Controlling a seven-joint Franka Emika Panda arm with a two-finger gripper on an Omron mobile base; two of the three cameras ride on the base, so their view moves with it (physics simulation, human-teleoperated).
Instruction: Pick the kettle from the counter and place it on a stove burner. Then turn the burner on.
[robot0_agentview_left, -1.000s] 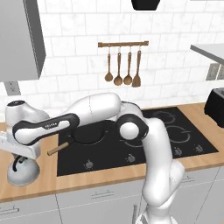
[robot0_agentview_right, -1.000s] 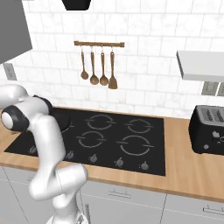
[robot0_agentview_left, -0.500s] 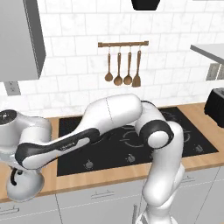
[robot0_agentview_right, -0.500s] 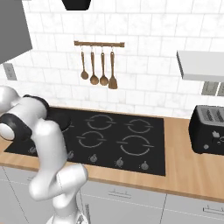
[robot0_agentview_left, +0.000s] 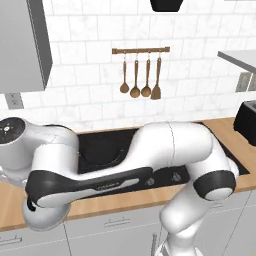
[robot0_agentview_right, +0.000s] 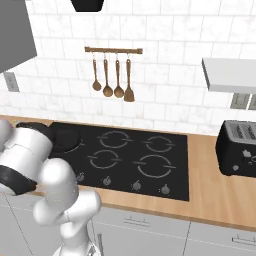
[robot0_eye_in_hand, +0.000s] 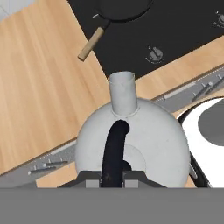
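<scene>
In the hand view the silver-grey kettle (robot0_eye_in_hand: 153, 140) sits right under the hand, its short spout pointing away toward the cooktop (robot0_eye_in_hand: 175, 30). My gripper (robot0_eye_in_hand: 113, 179) is shut on the kettle's black arched handle, with one fingertip on each side of it. The kettle hangs over the front edge of the wooden counter (robot0_eye_in_hand: 43, 87), above the grey cabinet fronts. The left base view shows the kettle (robot0_agentview_left: 45, 222) low at the left, under my forearm. The cooktop (robot0_agentview_right: 125, 155) has several ringed burners and a row of knobs along its front.
A black frying pan (robot0_eye_in_hand: 122, 6) with a wooden handle (robot0_eye_in_hand: 91, 43) rests on the cooktop's back left burner. A cooktop knob (robot0_eye_in_hand: 154, 54) lies just beyond the spout. A black toaster (robot0_agentview_right: 239, 147) stands on the counter at the right. Wooden utensils (robot0_agentview_left: 140, 70) hang on the wall.
The arm has swung forward and lower, closer to the left base camera. The kettle has come with it, from the counter top at the left toward the front edge.
</scene>
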